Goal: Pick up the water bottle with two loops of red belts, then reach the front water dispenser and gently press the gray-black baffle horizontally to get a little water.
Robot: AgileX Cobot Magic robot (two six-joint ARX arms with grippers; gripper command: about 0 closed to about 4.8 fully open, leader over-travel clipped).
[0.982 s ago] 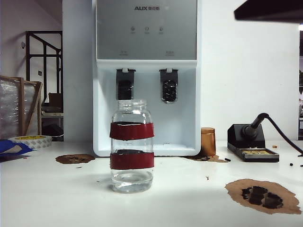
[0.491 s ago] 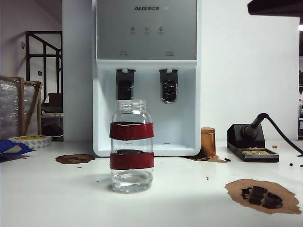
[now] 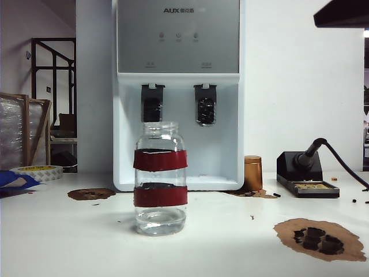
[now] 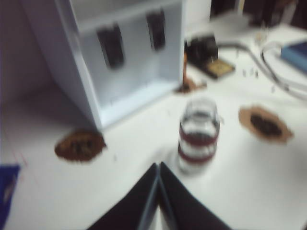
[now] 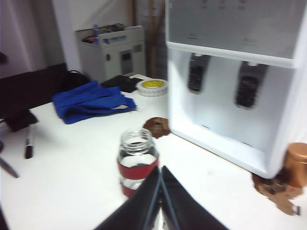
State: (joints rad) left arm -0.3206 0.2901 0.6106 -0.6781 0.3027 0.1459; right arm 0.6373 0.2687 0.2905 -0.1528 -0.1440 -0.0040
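Note:
The water bottle (image 3: 161, 179), a clear jar with two dark-red bands and a little water in it, stands upright on the white table in front of the water dispenser (image 3: 179, 52). The gray-black baffle (image 3: 151, 107) is the dull left paddle, above and behind the jar mouth. My left gripper (image 4: 158, 165) is shut and empty, raised short of the bottle (image 4: 199, 139) and beside it. My right gripper (image 5: 160, 168) is also shut and empty, its tips high up and well to the right of the bottle (image 5: 137, 160); the baffle (image 5: 196, 73) lies beyond. A dark part of the right arm (image 3: 343, 14) shows at the exterior view's top right.
A copper-brown cylinder (image 3: 253, 173) and a black soldering stand (image 3: 305, 176) sit right of the dispenser. Brown patches (image 3: 320, 238) (image 3: 91, 194) mark the table. A tape roll (image 3: 37, 171), a blue cloth (image 5: 91, 103) and a wooden frame (image 3: 23, 135) are at the left.
The dark arm part at the exterior view's top right has drawn back toward the right edge. The bottle has stayed in place.

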